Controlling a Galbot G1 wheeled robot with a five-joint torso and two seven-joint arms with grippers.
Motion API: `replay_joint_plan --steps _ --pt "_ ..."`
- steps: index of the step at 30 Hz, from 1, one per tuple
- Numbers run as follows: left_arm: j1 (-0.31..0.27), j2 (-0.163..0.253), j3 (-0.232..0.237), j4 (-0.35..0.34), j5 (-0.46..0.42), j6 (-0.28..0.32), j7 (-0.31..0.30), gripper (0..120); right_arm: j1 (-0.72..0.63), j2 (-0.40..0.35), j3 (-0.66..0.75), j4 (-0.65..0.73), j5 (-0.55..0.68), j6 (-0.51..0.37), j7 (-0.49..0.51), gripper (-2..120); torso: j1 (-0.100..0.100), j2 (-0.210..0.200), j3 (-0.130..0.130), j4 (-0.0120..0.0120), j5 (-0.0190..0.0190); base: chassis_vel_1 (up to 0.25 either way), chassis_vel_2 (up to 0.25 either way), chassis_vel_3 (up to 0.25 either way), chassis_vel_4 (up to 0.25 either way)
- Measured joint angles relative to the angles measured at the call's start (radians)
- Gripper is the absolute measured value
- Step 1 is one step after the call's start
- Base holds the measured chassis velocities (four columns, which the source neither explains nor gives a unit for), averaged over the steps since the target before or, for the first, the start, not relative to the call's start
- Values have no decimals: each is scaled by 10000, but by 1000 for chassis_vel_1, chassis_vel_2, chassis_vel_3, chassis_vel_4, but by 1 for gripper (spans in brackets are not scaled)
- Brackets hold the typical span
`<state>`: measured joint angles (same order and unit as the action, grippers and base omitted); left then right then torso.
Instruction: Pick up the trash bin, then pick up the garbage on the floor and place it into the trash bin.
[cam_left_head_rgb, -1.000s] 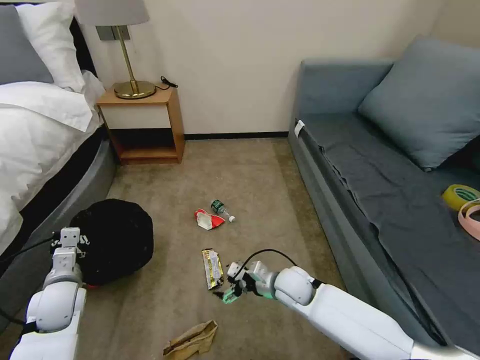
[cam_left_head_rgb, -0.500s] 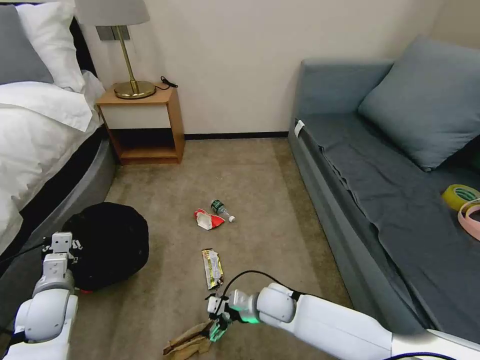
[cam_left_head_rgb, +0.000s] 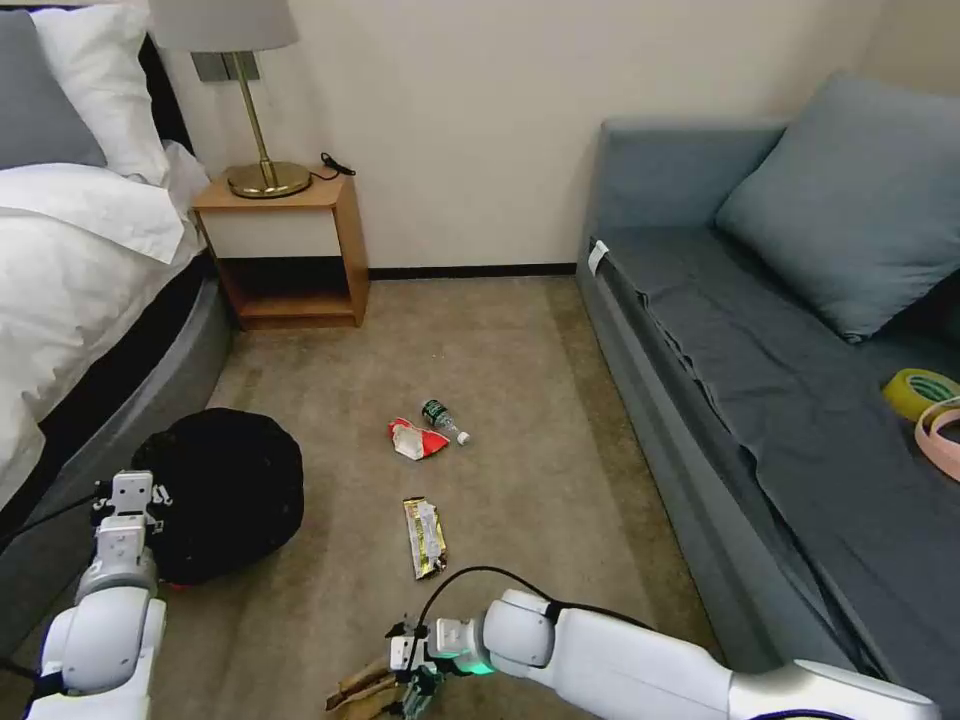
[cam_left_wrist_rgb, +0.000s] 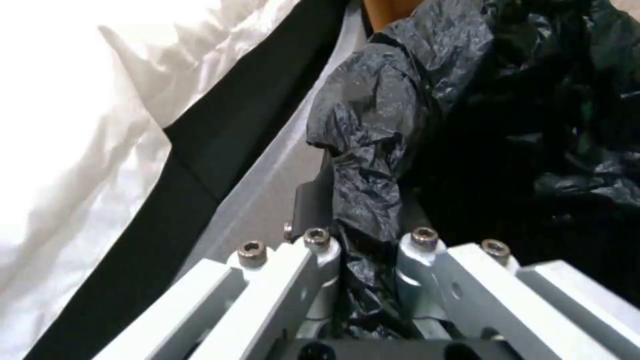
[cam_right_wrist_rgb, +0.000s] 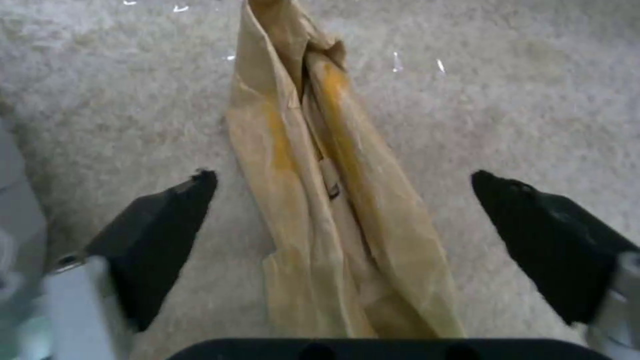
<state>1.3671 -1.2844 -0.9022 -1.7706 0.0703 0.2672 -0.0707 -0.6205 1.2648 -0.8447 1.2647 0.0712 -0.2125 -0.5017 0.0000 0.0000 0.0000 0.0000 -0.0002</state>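
The trash bin (cam_left_head_rgb: 225, 490), covered in a crinkly black bag, is held low at the left by the bed. My left gripper (cam_left_head_rgb: 128, 497) is shut on its bag-lined rim (cam_left_wrist_rgb: 373, 165), the bag pinched between the fingers (cam_left_wrist_rgb: 320, 245). My right gripper (cam_left_head_rgb: 415, 688) is low over the carpet and open. Its black fingertips (cam_right_wrist_rgb: 170, 220) stand on either side of the crumpled brown paper bag (cam_right_wrist_rgb: 333, 200), which lies at the near edge (cam_left_head_rgb: 352, 690). Farther out on the carpet lie a gold wrapper (cam_left_head_rgb: 425, 537), a red-and-white pack (cam_left_head_rgb: 413, 439) and a small bottle (cam_left_head_rgb: 441, 417).
A grey sofa (cam_left_head_rgb: 780, 400) runs along the right, with a yellow-green tape roll (cam_left_head_rgb: 920, 392) and a pink ring (cam_left_head_rgb: 940, 430) on its seat. The bed (cam_left_head_rgb: 80, 280) borders the left. A wooden nightstand (cam_left_head_rgb: 290, 250) with a lamp stands at the back wall.
My right gripper has swung nearer and leftward, from beside the gold wrapper to over the brown paper bag. The left arm and the bin shifted only slightly.
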Motion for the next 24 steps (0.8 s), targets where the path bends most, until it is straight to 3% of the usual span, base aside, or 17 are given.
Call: replay_joint_plan --steps 9,12,16,24 --pt "241 -23 -230 -21 -35 -103 -12 4 -131 275 -34 -617 -274 191 -302 64 0 0 0 0 1 0 0 0 0" --pt "248 -26 -260 -116 -40 -104 -12 4 -141 294 107 -723 -326 240 -470 47 0 1 0 -1 1 0 0 0 0" --pt "261 -67 -259 -199 -36 -103 -13 4 -158 294 157 -748 -332 251 -491 39 0 1 0 -1 2 0 0 0 0" --pt "284 -185 -237 -315 3 -71 -12 4 -207 232 276 -738 -348 301 -542 8 0 0 0 0 2 0 0 0 0"
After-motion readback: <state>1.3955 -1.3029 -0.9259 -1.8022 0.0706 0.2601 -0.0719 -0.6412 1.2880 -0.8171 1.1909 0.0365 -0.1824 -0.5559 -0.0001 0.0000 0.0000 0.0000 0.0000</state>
